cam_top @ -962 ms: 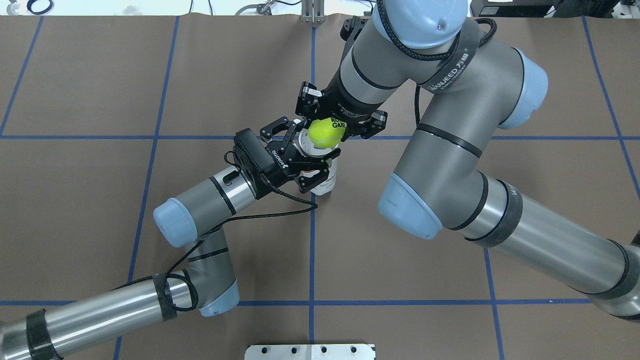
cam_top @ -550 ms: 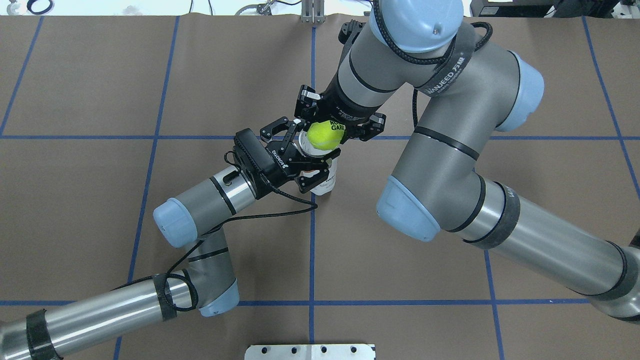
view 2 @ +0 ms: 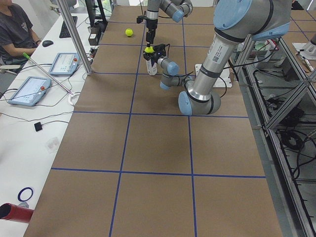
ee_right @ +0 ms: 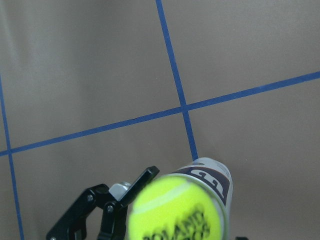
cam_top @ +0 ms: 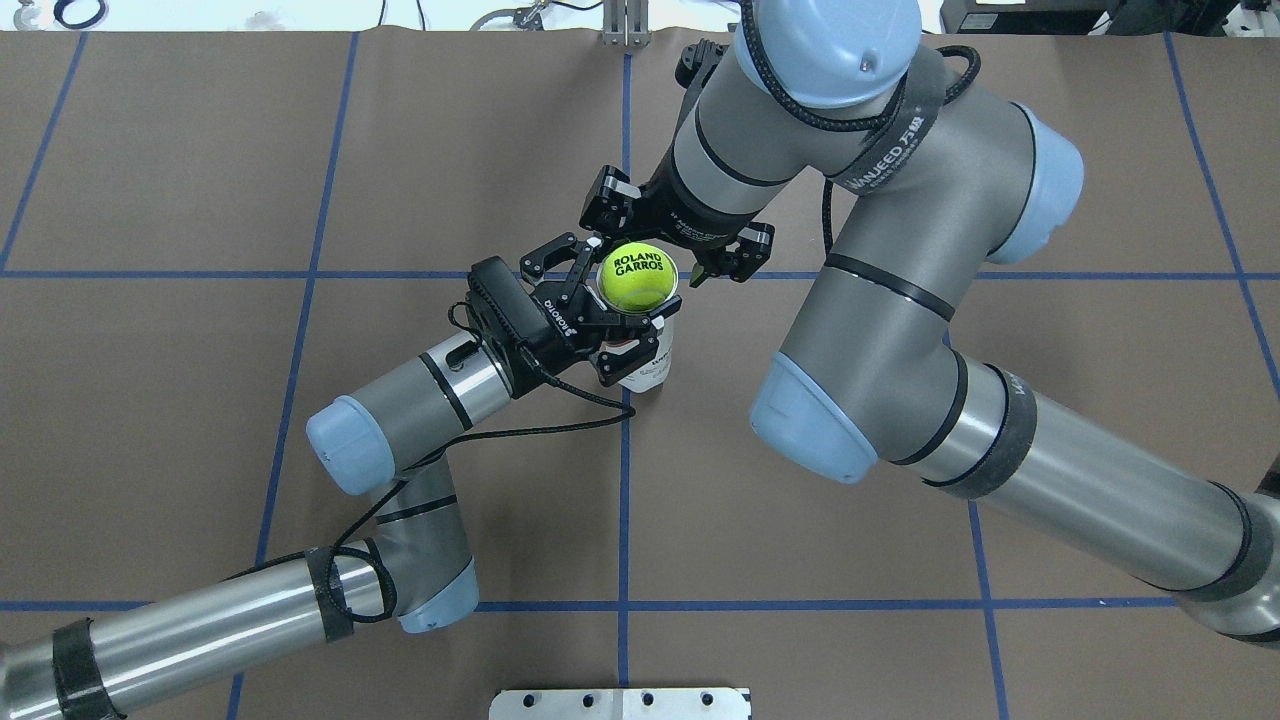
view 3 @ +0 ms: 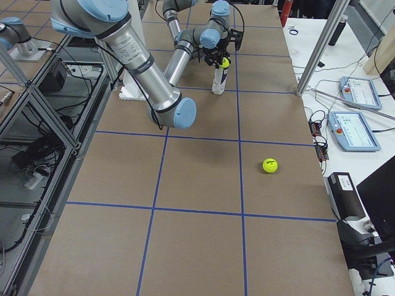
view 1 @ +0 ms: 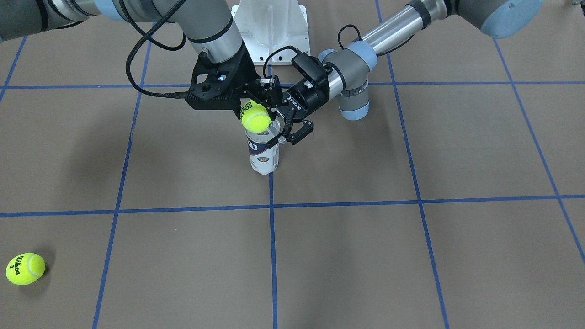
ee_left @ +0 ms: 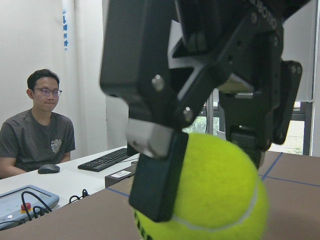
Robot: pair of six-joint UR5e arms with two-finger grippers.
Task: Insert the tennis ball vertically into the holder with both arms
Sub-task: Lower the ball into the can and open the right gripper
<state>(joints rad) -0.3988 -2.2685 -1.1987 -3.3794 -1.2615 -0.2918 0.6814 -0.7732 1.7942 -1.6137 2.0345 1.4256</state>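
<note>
Tennis ball [cam_top: 638, 276], lettered ROLAND GARROS, is right over the mouth of the holder [view 1: 263, 157]. I cannot tell from my screens whether it touches the rim. The right end effector [view 1: 257, 112] comes down from above with its fingers opening to release the ball. The left end effector [cam_top: 612, 312] reaches in level from the side and grips the holder just under the rim, so black fingers crowd the opening. The holder stands upright on the table [cam_top: 150, 150], just beside a crossing of blue tape lines [cam_top: 624, 500]. A second ball [view 1: 25, 268], marked Wilson 3, lies well apart toward the operators' side. A black cable [cam_top: 560, 405] loops off the left wrist above the table. Through the left wrist view I see an operator [ee_left: 42, 125] seated at a desk with a keyboard [ee_left: 105, 159] and mouse [ee_left: 48, 168].
</note>
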